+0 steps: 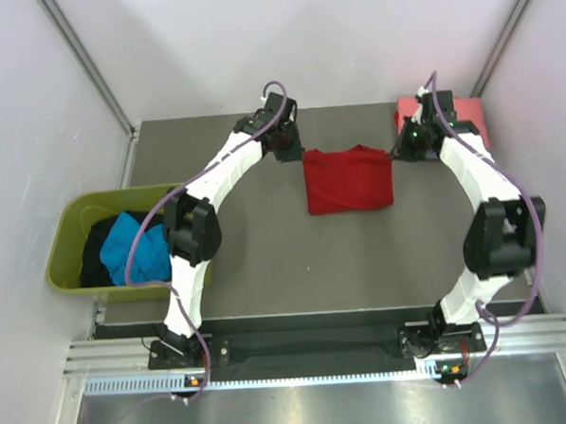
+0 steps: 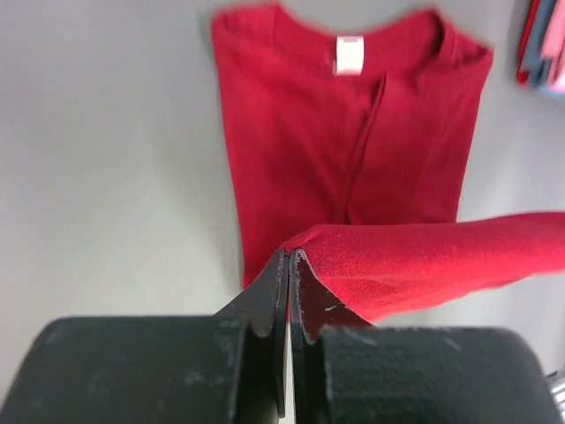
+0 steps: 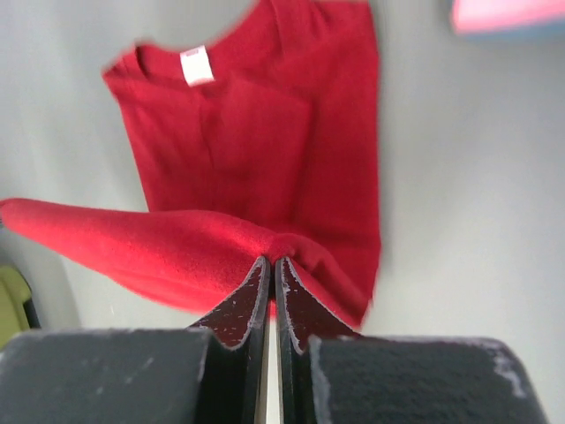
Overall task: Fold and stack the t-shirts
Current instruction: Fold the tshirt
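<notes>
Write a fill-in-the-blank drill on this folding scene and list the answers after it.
The t-shirt pinched by the left gripper and right gripper is ___.
The olive tub sits on the robot's ___ side.
The pink shirt lies at the far ___ corner of the table.
Missing words: red; left; right.

Dark grey matte tabletop (image 1: 267,270) beneath the left claw (image 1: 286,151) and the right claw (image 1: 400,151) alike. Olive-green rectangular plastic tub (image 1: 65,247) well off to the left of the left claw and nearer the camera, just beside the tabletop's left edge. Plain white panel walls (image 1: 331,38) beyond both claws. Silver ribbed metal rail (image 1: 310,364) far on the near side of them, along the front edge.
</notes>
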Motion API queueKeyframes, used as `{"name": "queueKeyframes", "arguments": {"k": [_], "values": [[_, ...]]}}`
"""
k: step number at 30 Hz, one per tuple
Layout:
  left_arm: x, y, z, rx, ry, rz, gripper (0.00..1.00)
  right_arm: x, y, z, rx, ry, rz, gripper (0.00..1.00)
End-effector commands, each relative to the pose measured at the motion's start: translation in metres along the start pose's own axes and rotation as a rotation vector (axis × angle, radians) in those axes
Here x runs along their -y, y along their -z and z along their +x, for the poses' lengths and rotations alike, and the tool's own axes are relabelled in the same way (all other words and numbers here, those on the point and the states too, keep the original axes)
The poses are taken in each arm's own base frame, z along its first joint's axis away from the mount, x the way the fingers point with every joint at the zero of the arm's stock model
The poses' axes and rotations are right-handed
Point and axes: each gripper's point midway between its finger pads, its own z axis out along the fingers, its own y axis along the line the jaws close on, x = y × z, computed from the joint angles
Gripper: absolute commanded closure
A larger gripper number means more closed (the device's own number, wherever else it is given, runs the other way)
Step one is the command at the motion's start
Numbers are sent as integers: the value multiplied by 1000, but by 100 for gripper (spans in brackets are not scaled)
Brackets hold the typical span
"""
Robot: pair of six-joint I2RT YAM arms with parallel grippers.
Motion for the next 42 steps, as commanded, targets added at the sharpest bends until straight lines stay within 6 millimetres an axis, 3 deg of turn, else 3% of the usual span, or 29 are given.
{"name": "queueKeyframes", "arguments": {"k": [1,4,8,9,12,13,14,15,19,23,28,42], "values": [[13,-12,-40,79,-45,120,100,-12,-19,-42,50,19,-57,100],[10,-29,-69,178,-62,183,100,-12,-54,-55,46,11,-77,100],[5,-52,-92,261,-62,238,100,-13,-81,-80,86,-1,-107,100],[12,-52,-105,312,-67,275,100,-13,-86,-86,95,-9,-118,100],[8,-76,-107,340,-80,302,100,-19,-105,-92,105,-33,-161,99],[14,-78,-113,360,-86,339,100,-1,-113,-97,104,-63,-148,99],[9,-94,-106,340,-82,342,100,-3,-114,-105,121,-66,-156,99],[15,-94,-111,350,-87,372,100,3,-122,-104,110,-78,-143,100],[13,-118,-106,354,-84,401,100,11,-126,-113,135,-100,-124,100],[9,-131,-119,411,-63,417,100,21,-126,-118,162,-124,-106,100],[-7,-138,-124,434,-42,363,100,15,-150,-117,135,-121,-190,100],[-4,-95,-154,527,-45,313,100,17,-151,-134,186,-120,-219,100]]}}
